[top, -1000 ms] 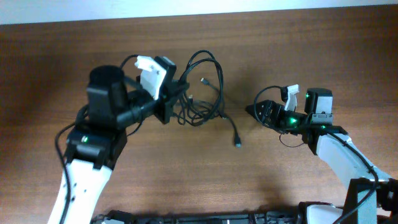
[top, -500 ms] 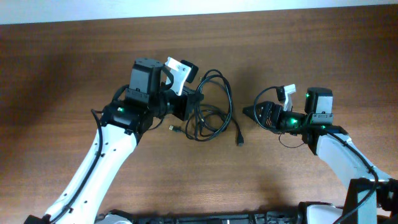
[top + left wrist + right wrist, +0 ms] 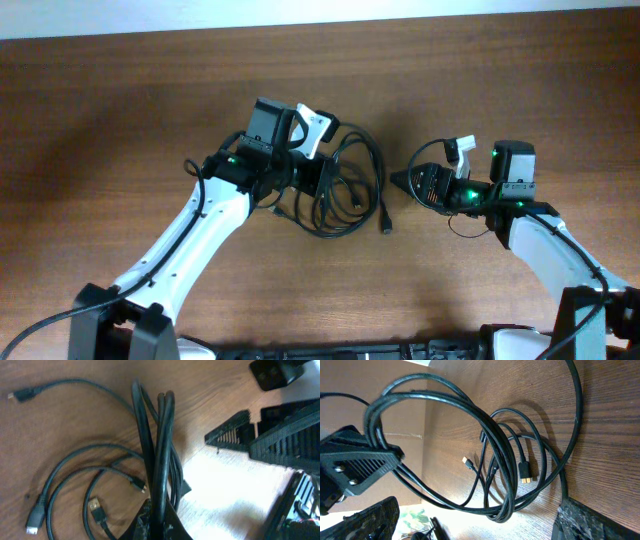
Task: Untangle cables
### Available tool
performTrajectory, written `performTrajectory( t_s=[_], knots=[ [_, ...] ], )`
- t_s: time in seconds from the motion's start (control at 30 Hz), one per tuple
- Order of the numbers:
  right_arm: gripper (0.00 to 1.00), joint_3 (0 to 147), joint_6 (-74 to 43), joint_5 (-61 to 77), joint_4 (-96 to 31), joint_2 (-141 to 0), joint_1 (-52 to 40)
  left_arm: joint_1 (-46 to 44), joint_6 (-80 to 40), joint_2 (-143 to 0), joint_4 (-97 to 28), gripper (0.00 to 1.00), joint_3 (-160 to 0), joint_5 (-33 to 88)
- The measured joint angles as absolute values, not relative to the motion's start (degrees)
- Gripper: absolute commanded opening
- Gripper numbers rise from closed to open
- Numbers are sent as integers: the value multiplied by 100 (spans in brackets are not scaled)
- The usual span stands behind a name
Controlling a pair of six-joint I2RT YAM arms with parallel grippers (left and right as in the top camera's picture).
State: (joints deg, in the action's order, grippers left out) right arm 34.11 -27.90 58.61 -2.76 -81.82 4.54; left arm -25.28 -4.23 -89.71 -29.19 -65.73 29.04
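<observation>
Cables [image 3: 350, 190] lie as one tangled bundle of loops on the table [image 3: 120, 110], just above the middle of the overhead frame, between the two grippers. I have the left gripper [image 3: 315, 182] clamped almost fully closed on several strands at once at the bundle's left edge. The left wrist view shows them running together into its tips. The right gripper [image 3: 408, 180] stands spread wide at right of centre, near the bundle, holding nothing.

Hazards, as I judge them:
- Pulling with several strands pinched would drag the whole bundle or tighten the tangle.
- The loose plug [image 3: 383, 228] at lower centre could snag a loop.
- The right gripper could catch two cords instead of one.
</observation>
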Motion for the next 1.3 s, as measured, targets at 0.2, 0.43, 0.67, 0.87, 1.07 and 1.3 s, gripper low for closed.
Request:
performTrajectory(
  t_s=[0.2,0.43,0.67,0.87,1.07,1.3],
  knots=[
    [99,3411,-2792,5861,-276,-8182,454,-2882,-438,-8973,-2596,1,-6573,4040],
    [99,3411,-2790,5830,-274,-8182,454,-2950,-436,-8976,-2932,26,-6578,2703],
    [99,3411,-2792,5749,-399,-8182,454,-3138,-456,-9150,-2932,99,-6578,2241],
    [99,3411,-2794,5747,-412,-8182,454,-2893,-438,-8879,-2939,99,-6810,1752],
    [99,3411,-2790,5725,-427,-8182,454,-2729,-436,-7948,-2980,94,-6967,631],
    [98,3409,-2867,5693,-309,-8182,454,-2729,-429,-8084,-3306,85,-6965,716]
  ],
)
